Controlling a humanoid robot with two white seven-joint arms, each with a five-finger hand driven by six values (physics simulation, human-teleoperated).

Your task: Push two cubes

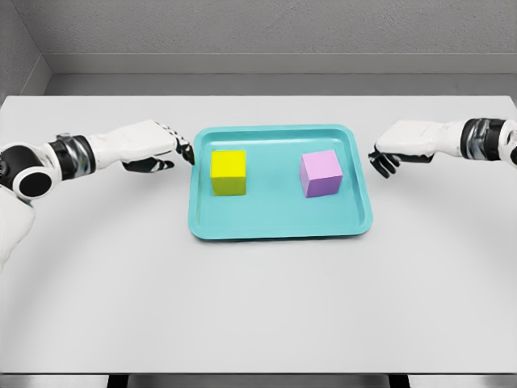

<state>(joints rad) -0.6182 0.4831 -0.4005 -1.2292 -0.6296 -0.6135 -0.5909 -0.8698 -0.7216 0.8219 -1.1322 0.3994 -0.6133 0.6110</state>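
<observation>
A yellow cube [229,171] sits in the left half of a teal tray [279,222], and a pink cube [321,173] sits in its right half. My left hand [166,149] hovers just outside the tray's left rim, fingers relaxed and holding nothing, a short gap from the yellow cube. Just outside the right rim is my right hand [386,158], fingers loosely curled downward and holding nothing. Neither hand touches a cube.
The tray lies in the middle of a white table [258,307]. A grey wall runs behind the table's far edge.
</observation>
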